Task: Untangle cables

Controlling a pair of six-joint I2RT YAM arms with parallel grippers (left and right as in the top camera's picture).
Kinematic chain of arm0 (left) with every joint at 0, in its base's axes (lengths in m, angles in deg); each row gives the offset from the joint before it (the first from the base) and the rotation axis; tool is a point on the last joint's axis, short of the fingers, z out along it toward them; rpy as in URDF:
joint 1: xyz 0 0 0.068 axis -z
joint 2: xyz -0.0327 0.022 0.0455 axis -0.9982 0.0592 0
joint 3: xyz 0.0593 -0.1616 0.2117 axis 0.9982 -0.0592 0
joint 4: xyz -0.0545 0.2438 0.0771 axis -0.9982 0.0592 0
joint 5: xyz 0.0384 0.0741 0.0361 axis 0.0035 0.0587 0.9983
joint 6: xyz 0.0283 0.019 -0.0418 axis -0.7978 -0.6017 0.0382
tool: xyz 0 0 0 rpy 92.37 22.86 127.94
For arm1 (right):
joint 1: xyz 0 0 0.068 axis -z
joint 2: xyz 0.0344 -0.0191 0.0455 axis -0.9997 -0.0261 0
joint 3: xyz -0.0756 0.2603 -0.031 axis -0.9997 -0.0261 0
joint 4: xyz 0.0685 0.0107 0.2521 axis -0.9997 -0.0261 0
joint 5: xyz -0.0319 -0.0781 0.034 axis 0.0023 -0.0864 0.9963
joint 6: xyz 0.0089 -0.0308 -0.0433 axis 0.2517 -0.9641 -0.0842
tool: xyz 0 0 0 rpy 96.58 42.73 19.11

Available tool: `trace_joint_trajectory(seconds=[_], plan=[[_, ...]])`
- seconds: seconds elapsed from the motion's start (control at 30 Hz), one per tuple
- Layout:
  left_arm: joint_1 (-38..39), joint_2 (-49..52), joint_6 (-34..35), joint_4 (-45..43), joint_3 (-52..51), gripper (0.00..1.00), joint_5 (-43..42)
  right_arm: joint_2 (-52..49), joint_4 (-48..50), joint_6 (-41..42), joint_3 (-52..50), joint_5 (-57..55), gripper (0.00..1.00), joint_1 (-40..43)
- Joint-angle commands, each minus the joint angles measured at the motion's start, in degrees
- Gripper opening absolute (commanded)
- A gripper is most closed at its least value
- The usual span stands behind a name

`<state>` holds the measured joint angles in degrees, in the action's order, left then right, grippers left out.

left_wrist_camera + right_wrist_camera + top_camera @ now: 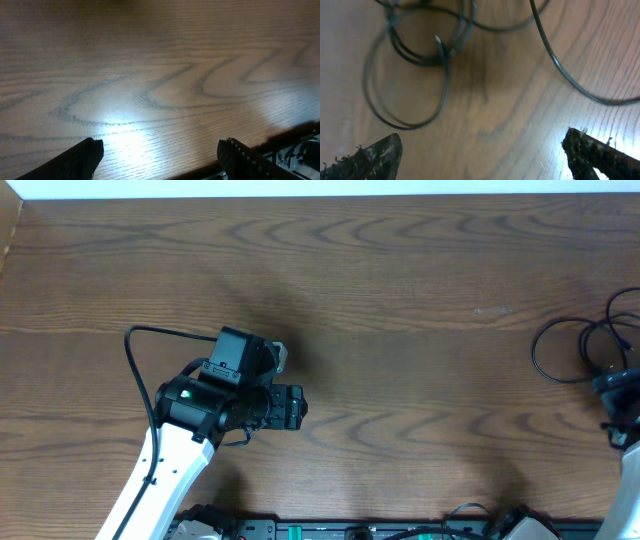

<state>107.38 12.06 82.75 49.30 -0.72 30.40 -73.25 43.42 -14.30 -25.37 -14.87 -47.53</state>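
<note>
Open wood runs across the middle and far side of the table (400, 270), wide enough for an arm to sweep through. The left arm (200, 405) stands left of centre, its black wire (135, 350) arcing out on its left. Ahead of the left end effector (160, 157), fingers spread, lies only wood. A dark strip of equipment (350, 530) lines the near edge. At the far right the cables (585, 345) sprawl in overlapping loops just ahead of the wide-spread right end effector (482, 150), one strand curving across its right side.
</note>
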Motion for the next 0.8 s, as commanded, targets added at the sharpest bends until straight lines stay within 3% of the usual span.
trace_joint_trajectory(seconds=[0.0,0.23,0.37,0.47,0.77], plan=[[-0.2,-0.3,-1.0,0.3,0.9,0.79,0.3,-0.1,1.6,0.4,-4.0,-1.0,0.99,-0.1],[-0.2,-0.3,-1.0,0.3,0.9,0.79,0.3,-2.1,13.6,-1.0,-9.9,-1.3,0.99,-0.1],[-0.2,-0.3,-1.0,0.3,0.9,0.79,0.3,-5.6,23.3,-8.2,-12.7,-1.0,0.98,-0.1],[-0.2,-0.3,-1.0,0.3,0.9,0.79,0.3,-8.9,25.7,-11.7,-13.3,-1.1,0.91,-0.1],[-0.2,-0.3,-1.7,1.4,0.9,0.79,0.4,-15.7,31.7,-14.2,-13.3,-1.3,0.95,0.0]])
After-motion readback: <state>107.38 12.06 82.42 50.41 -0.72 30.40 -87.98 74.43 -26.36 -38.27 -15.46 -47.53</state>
